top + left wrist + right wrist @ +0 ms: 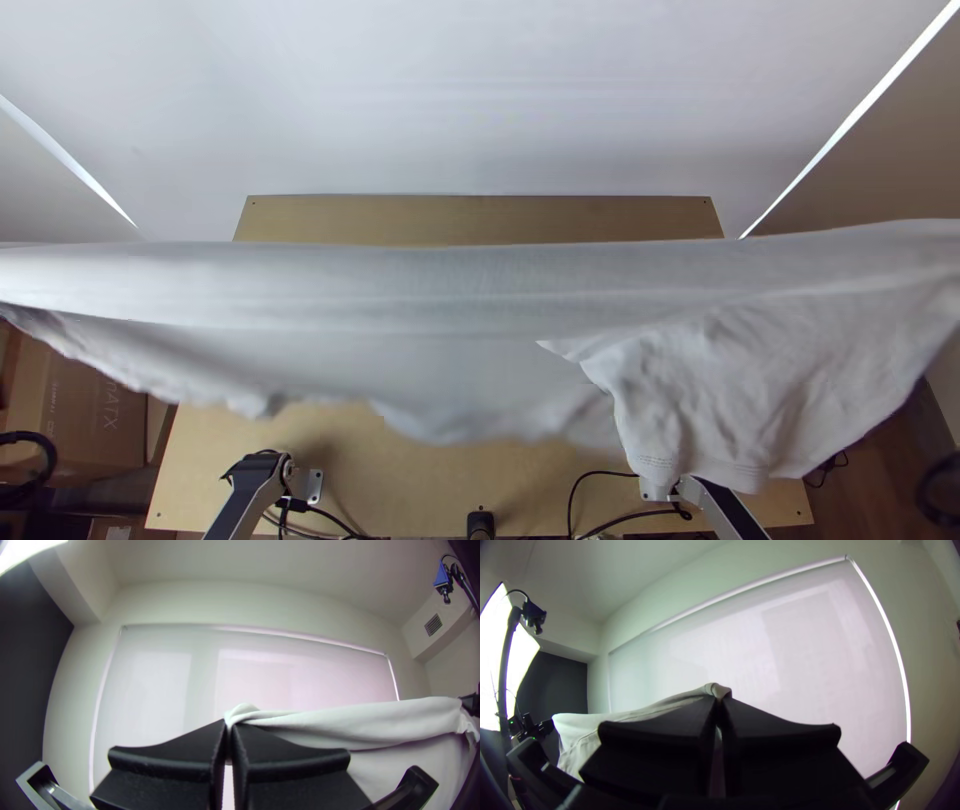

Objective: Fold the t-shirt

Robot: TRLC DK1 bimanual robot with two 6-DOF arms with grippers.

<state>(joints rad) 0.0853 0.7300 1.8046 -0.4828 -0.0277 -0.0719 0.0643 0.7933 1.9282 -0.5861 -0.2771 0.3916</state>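
We see a plain, pale t-shirt (pixel 400 300) drawn out wide in the air, unfolded along its length, its upper edge nearly straight from one side of the top view to the other. Soft creases run along that taut band, and below it the cloth droops in a loose, wavy edge; toward the right, a wrinkled part hangs lower and ends in a stitched hem (pixel 700 472). The shirt is suspended above the wooden counter (pixel 480 218), hiding a broad strip of it. We find the cloth stretched between the two grippers. In the left wrist view, the left gripper (pixel 231 726) has its flat black fingers pressed together on a small bunched bit of the shirt's upper edge, which pokes up over the tips. In the right wrist view, the right gripper (pixel 719 701) pinches another gathered bit in the same way, with a seam visible along the cloth beside it. We see the left arm (pixel 245 500) and right arm (pixel 725 508) at the near corners, and both grippers are raised, facing a wall with a large pale blind (pixel 155 680).
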